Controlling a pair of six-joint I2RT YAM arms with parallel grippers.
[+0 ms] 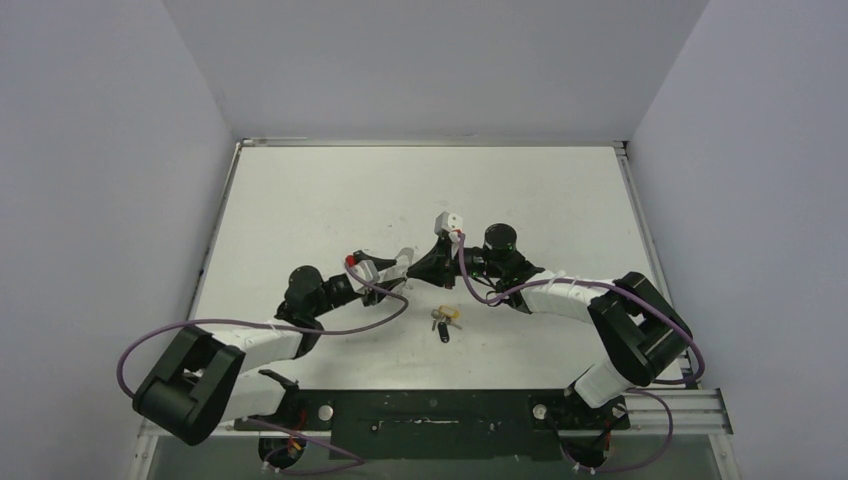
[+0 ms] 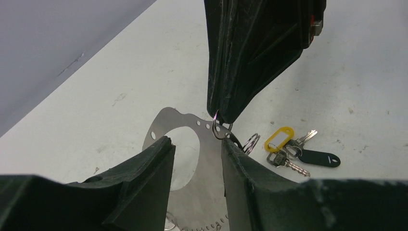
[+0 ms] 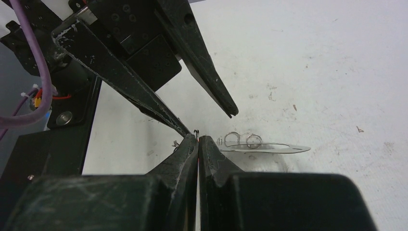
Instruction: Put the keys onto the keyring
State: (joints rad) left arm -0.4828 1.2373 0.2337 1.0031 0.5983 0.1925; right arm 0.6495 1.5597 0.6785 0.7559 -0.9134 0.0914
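Clearly thin, silvery, ring-edged keyring [image 2: 202, 202]; right gripper [image 3: 198, 138] pinches it, left gripper [image 2: 197, 142] spread apart.

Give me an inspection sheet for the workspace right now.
Surface: white table, scuffed and speckled.
Job's things: thin flat silvery metal keyring with holed edge and small rings, between both end effectors; small silvery keys with yellow and black tags, loose on the table beside it.
Clutter: nothing seen.
End effectors: left end effector open, straddling the keyring; right end effector shut on a ring at its edge.
Cables: purple cables loop along both arms.
Surroundings: plain pale walls on three sides.
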